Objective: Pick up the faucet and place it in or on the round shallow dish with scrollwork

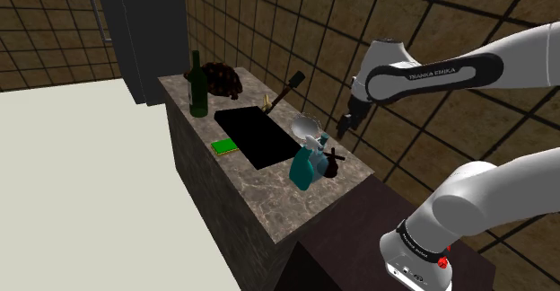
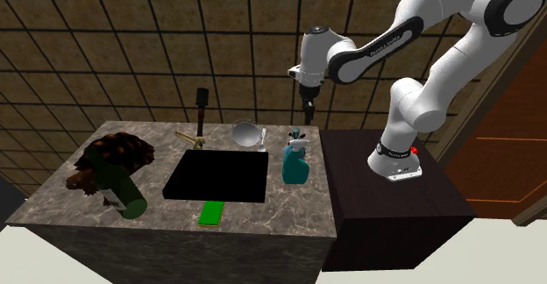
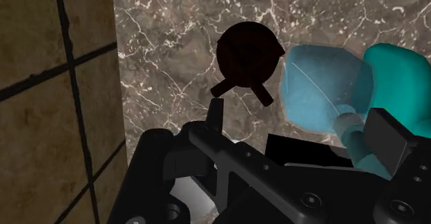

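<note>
Hand: closest to my wrist camera, fingers standing apart with nothing between them, so it's empty. It hovers above the back edge of the tabletop, touching nothing.
Faucet: small dark piece, round body with two short stubs, standing upright on the marble. It's straight ahead of the hand, just beside the teal spray bottle and near the tiled wall.
Dish: round, pale and shallow, sitting by the back corner of the black sink, a short way along from the spray bottle. I can't make out any scrollwork from here.
Step in hand: by my reading this is the approach, with the faucet not yet gripped.
How I'd do it: centre the round body between the fingers before dropping. I'd line the fingers up so neither lands on a stub, then come straight down.
Watch out: the spray bottle stands close on one side. I reckon a finger coming down there could nudge it over, so I'd keep the opening only as wide as the faucet needs.
Grip: it's a small, upright part, so I'd go well down over its upper part before closing, or the fingers may slip off the top.
After: lift well clear of the bottle's head before swinging towards the dish.
</note>
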`<state>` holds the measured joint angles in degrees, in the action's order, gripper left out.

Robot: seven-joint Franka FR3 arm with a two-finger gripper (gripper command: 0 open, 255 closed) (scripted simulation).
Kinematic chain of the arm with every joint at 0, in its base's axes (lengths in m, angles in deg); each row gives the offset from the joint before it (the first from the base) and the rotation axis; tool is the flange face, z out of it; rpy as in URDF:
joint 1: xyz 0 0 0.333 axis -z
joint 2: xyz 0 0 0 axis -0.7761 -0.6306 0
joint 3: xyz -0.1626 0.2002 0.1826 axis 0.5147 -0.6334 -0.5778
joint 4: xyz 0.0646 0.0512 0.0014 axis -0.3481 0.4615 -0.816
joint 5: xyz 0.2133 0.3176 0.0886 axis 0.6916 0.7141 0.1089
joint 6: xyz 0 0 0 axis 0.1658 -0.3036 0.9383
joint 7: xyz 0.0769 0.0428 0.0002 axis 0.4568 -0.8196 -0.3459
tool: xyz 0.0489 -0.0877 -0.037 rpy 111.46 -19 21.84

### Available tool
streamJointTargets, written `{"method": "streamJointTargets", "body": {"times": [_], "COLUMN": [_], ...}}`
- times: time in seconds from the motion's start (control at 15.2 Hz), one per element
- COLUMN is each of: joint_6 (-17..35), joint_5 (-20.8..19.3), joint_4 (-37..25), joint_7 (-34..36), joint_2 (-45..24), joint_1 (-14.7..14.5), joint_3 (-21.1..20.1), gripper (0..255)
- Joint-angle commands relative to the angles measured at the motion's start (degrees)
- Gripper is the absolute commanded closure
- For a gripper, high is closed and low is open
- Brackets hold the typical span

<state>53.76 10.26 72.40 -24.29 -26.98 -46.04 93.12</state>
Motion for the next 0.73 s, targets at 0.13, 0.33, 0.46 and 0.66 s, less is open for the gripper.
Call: {"method": "streamJointTargets", "body": {"times": [0.13, 0.33, 0.46, 0.66], "joint_6": [9.5, 16.4, 20.9, 25.1], "joint_5": [0.3, 1.1, 2.2, 3.5], "joint_4": [2.0, 2.3, 2.1, 1.8], "joint_7": [0.4, 0.1, -0.5, -1.3], "joint_2": [-7.6, -14.4, -19.2, -23.8], "joint_1": [0.8, 1.2, 1.3, 1.3], "joint_3": [1.4, 2.6, 3.4, 3.9], "gripper": [0, 0, 0, 0]}}
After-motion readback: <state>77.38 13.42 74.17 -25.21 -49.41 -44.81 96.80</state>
